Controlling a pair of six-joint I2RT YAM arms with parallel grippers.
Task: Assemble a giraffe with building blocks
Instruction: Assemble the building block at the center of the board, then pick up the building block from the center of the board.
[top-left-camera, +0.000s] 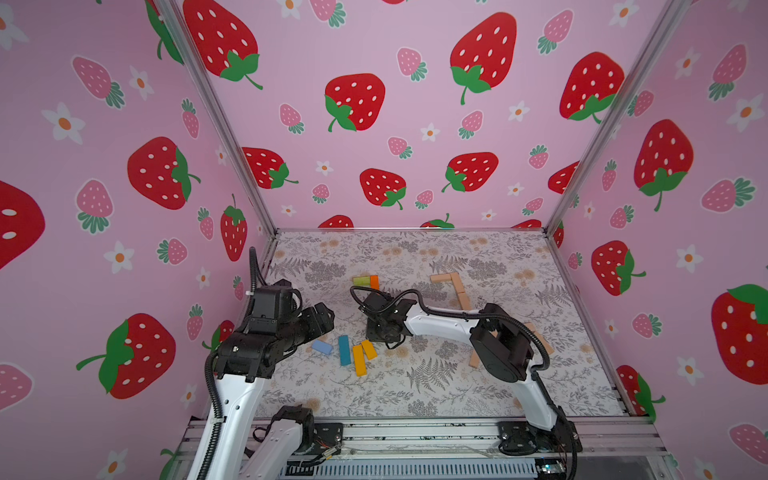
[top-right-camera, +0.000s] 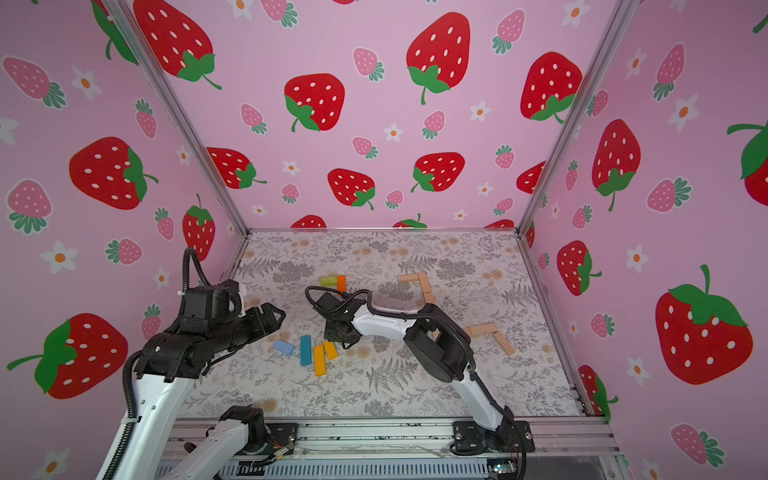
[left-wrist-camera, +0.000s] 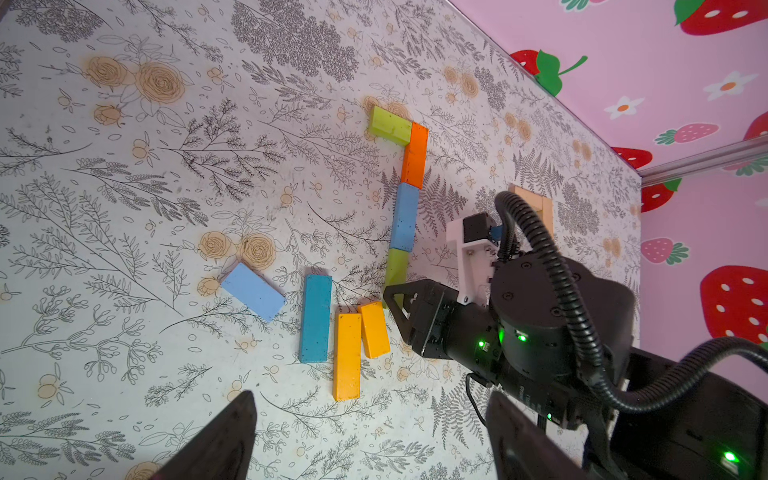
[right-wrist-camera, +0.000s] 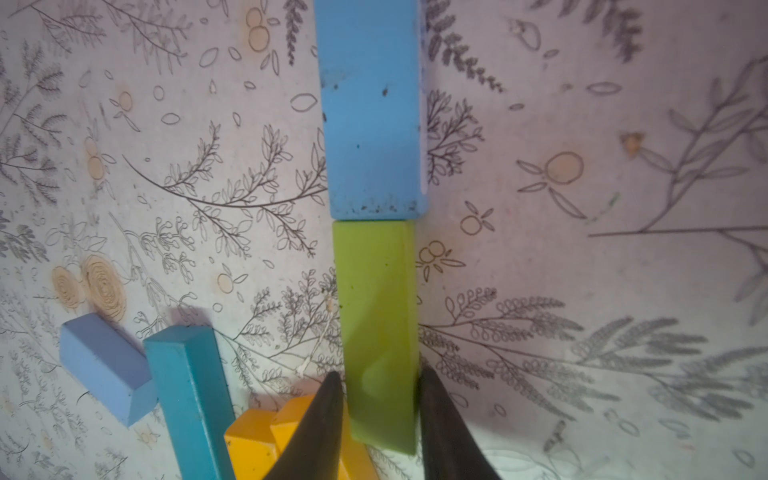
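A line of building blocks lies on the floral table (left-wrist-camera: 124, 208): lime (left-wrist-camera: 390, 124), orange (left-wrist-camera: 415, 156), blue (left-wrist-camera: 405, 218), then a green block (right-wrist-camera: 378, 311) end to end with the blue one (right-wrist-camera: 372, 124). My right gripper (right-wrist-camera: 380, 382) is shut on the green block's near end, one finger on each long side. Loose beside it lie a light blue block (left-wrist-camera: 253, 297), a teal one (left-wrist-camera: 316, 318) and two yellow ones (left-wrist-camera: 347, 355). My left gripper (left-wrist-camera: 372, 419) hovers open and empty, short of the yellow blocks.
Plain tan blocks form an angled line at the back right (top-left-camera: 451, 280), and more (top-right-camera: 484, 330) lie near the right arm's elbow. The right arm (top-left-camera: 440, 322) reaches across the middle of the table. Pink strawberry walls enclose three sides.
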